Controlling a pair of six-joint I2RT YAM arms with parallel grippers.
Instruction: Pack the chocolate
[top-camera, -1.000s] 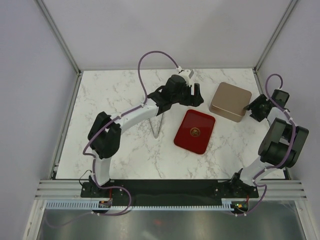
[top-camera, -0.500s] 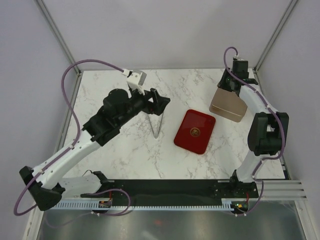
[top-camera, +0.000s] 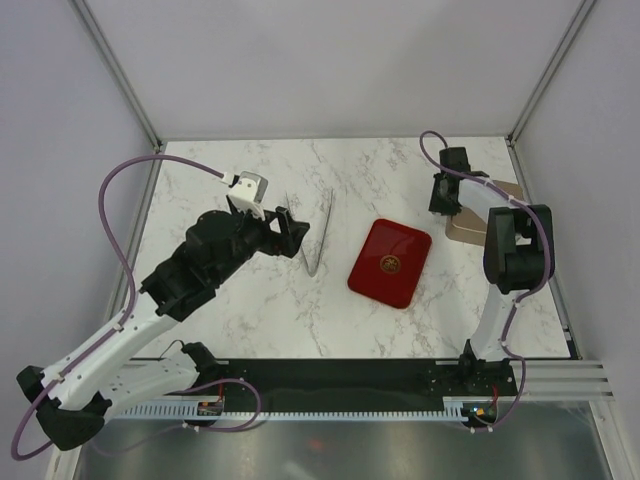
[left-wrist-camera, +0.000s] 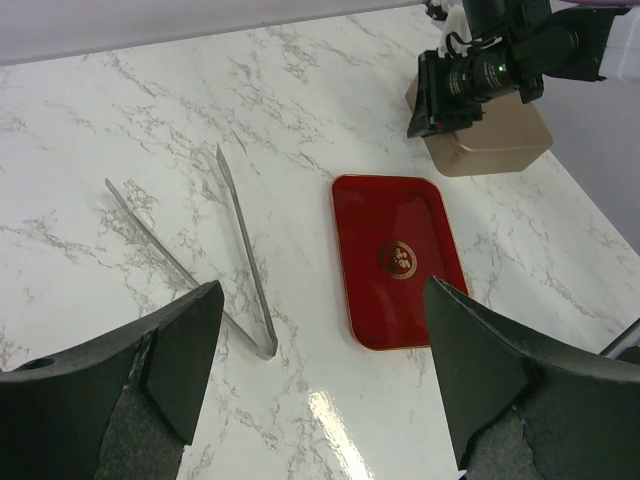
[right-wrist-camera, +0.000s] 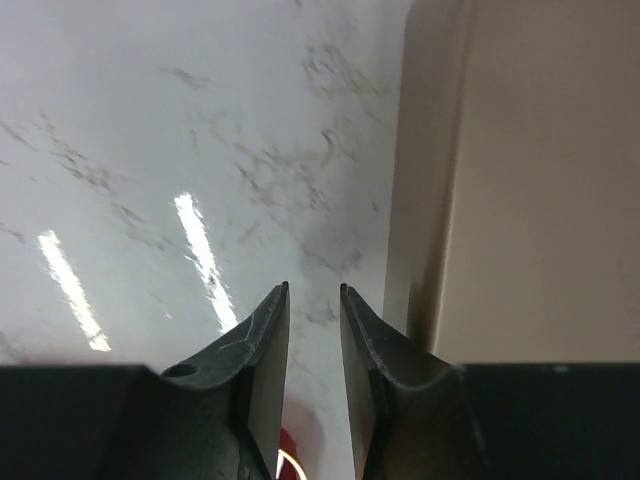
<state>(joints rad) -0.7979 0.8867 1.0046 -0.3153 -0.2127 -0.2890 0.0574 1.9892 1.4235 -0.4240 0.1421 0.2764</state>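
No chocolate shows in any view. A red tray (top-camera: 390, 263) (left-wrist-camera: 400, 255) with a gold emblem lies bare on the marble. My left gripper (top-camera: 290, 235) (left-wrist-camera: 322, 300) hangs wide open above the table left of the tray, with nothing between its fingers. Just beside the left wall of a gold box (top-camera: 465, 232) (right-wrist-camera: 530, 180) (left-wrist-camera: 495, 140), my right gripper (top-camera: 440, 207) (right-wrist-camera: 314, 290) points down at the marble. Its jaws stand a narrow gap apart and hold nothing. The right arm covers most of the box in the top view.
Metal tongs (top-camera: 316, 235) (left-wrist-camera: 240, 260) lie on the table between my left gripper and the tray. Cage posts and walls close in the table's back and sides.
The left arm has drawn back to the left, away from the tray's far side. The right arm swung from the box's right round to its left side, and its jaws narrowed.
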